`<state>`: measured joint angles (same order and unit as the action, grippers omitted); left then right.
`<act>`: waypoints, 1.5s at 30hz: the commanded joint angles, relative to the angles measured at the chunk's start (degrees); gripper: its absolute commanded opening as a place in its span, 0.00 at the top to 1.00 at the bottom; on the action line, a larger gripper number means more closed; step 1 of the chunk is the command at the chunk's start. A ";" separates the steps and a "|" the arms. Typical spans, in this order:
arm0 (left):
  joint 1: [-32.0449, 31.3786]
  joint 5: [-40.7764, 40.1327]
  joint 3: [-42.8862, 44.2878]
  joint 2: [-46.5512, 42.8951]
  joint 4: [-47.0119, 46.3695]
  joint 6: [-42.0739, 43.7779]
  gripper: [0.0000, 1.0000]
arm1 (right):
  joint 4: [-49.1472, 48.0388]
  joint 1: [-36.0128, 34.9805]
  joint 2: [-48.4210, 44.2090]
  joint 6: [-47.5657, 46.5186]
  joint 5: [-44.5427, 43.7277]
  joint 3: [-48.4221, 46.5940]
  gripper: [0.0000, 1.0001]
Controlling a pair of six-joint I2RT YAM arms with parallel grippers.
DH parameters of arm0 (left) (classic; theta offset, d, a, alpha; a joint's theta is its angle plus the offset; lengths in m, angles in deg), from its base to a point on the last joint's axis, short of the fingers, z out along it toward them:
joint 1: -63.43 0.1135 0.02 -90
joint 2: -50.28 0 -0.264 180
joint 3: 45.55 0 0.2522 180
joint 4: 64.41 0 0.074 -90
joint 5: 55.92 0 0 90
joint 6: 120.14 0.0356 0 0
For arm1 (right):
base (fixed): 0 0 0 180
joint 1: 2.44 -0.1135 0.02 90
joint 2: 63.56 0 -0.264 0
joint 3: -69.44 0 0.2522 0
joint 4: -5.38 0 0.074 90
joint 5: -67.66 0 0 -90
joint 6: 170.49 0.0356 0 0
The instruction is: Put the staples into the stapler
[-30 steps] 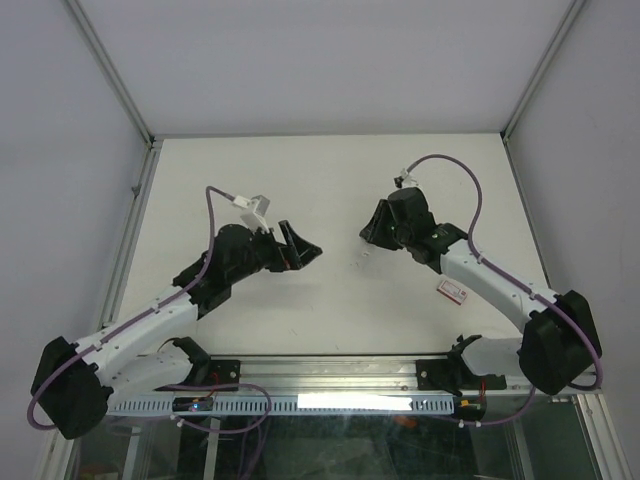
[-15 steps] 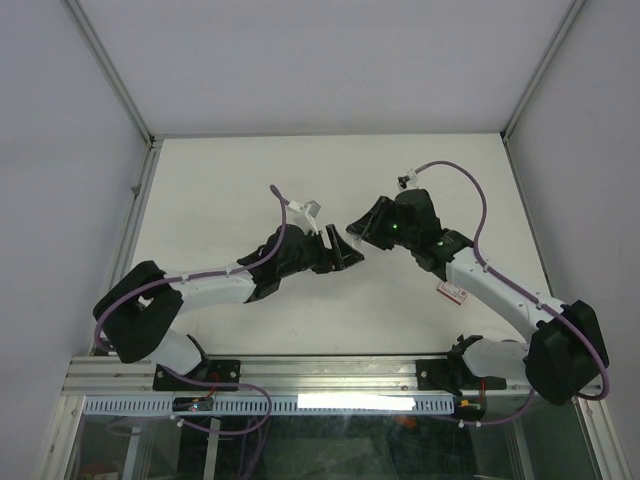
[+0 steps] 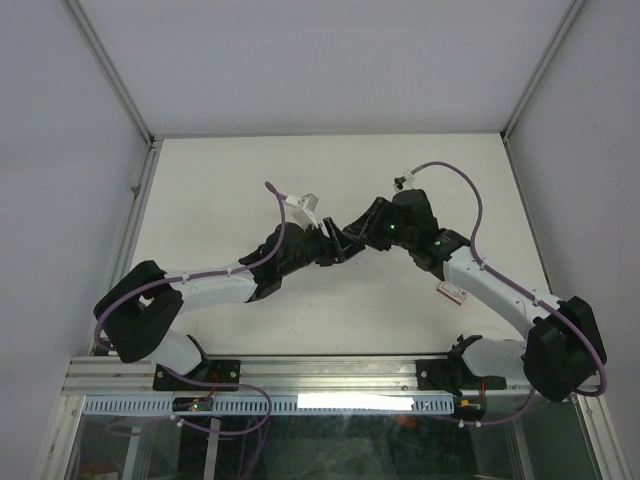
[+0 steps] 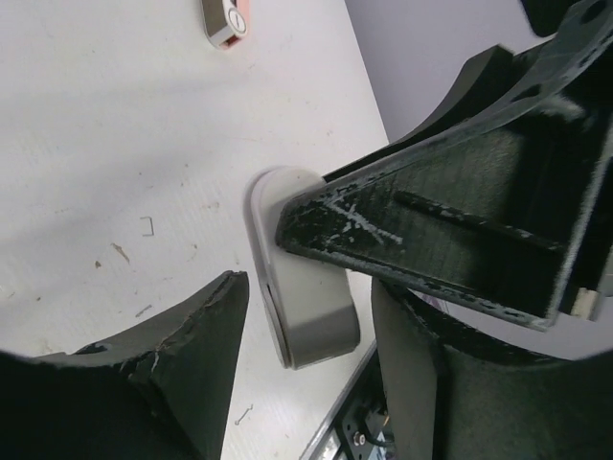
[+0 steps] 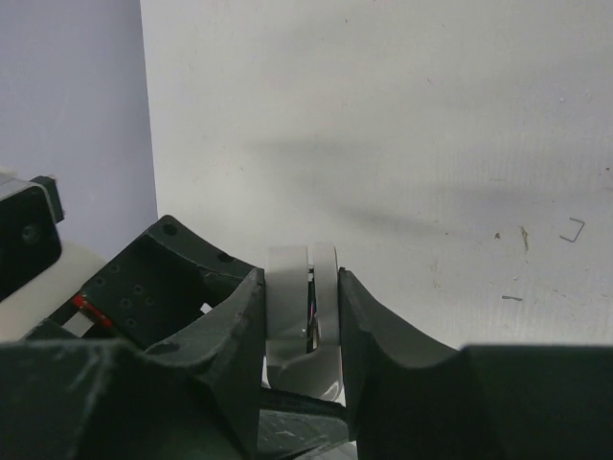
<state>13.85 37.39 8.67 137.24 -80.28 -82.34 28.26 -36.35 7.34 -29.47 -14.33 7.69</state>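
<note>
My right gripper point(image 5: 300, 278) is shut on the stapler point(image 5: 287, 287), a pale grey mini stapler pinched across its two halves and held above the table. In the left wrist view the stapler point(image 4: 306, 316) sticks out past a right finger point(image 4: 431, 201). My left gripper point(image 4: 308, 292) is open, with its fingers on either side of the stapler's free end and gaps on both sides. In the top view the left gripper point(image 3: 336, 248) and right gripper point(image 3: 353, 236) meet at the table's middle, and the stapler is hidden between them.
A small red-and-white flat box point(image 3: 454, 291) lies beside the right forearm. A small pink-and-grey piece point(image 4: 226, 19) lies on the table. Loose staples point(image 4: 147, 225) are scattered on the white surface, one also in the right wrist view point(image 5: 572, 228). Metal frame rails run along the table's edges.
My left arm has swung right and forward until its open fingers straddle the stapler. My right gripper has shifted left towards it, still holding the stapler.
</note>
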 commanded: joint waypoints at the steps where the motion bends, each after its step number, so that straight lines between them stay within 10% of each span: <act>1: -0.72 -4.46 0.41 -4.57 -1.04 1.08 0.47 | -3.19 -0.23 -1.75 0.96 0.19 -0.82 1.00; 15: -0.78 -2.40 4.98 -1.74 5.55 3.34 0.88 | -0.62 -0.23 -1.39 -2.23 -1.97 -1.59 0.99; 20: -0.70 -1.41 5.04 -2.27 6.50 5.34 1.00 | 1.96 0.27 -0.80 -8.28 0.56 -4.99 0.39; 23: -0.01 0.58 4.77 -3.98 8.17 8.19 1.00 | 2.46 2.30 -1.32 -10.72 4.90 -6.48 0.21; 45: 0.15 19.42 15.78 -21.06 39.55 45.99 1.00 | 14.43 13.21 -7.01 -15.36 38.35 -8.66 0.21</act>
<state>14.03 52.84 22.29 118.79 -43.28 -43.70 44.33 -23.26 0.72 -46.34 12.07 0.59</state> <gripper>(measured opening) 0.337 0.813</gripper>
